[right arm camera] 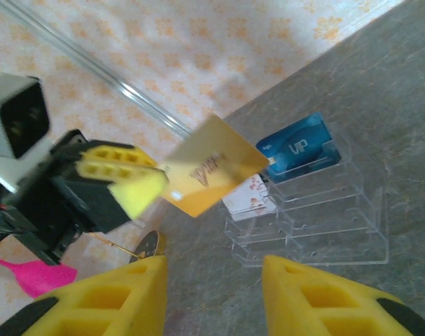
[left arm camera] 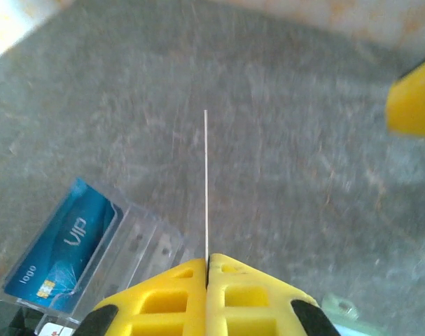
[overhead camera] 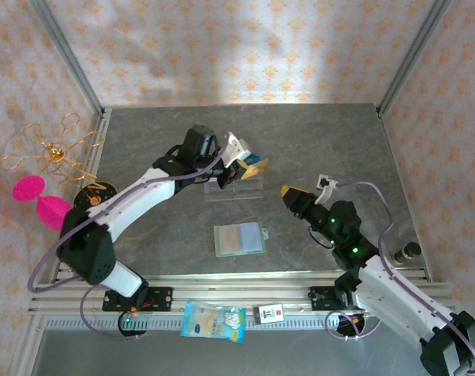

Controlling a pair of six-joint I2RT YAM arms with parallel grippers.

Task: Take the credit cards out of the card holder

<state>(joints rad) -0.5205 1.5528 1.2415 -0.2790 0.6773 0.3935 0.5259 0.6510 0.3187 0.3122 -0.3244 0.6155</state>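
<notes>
Above the rack (overhead camera: 234, 190), the left fingers (left arm camera: 198, 276) are clamped on the short edge of a gold card (right arm camera: 212, 175). The card is held clear of the desk (overhead camera: 315, 133), edge-on to the left wrist camera. Just right of the rack, the right fingers (overhead camera: 287, 190) stand parted with nothing between them, pointed toward the held card.

Inside the rack, a blue card (right arm camera: 300, 147) stands in the rear tier. A white card (right arm camera: 251, 196) with red print sits one tier nearer. The remaining tiers look vacant.

Nearer the arm bases than the rack, and well apart from it, the card holder (overhead camera: 239, 239) lies flat and unfolded on the desk with neither arm touching it. Its left panel reads tan and its right panel bluish. Whether a card remains under the clear pockets cannot be told at this size.

Assessment: the task is partly done. One gold card is out and in hand, not yet set down. The white card in the rack is probably one already removed. What remains is placing the gold card and checking the holder for others.

Surface: grey mottled slab, bare apart from the rack, the holder, a small black object at the right edge and the dark round base of a gold stand at the left. Room: enclosure with aluminium posts and cloth walls printed in an orange motif.
</notes>
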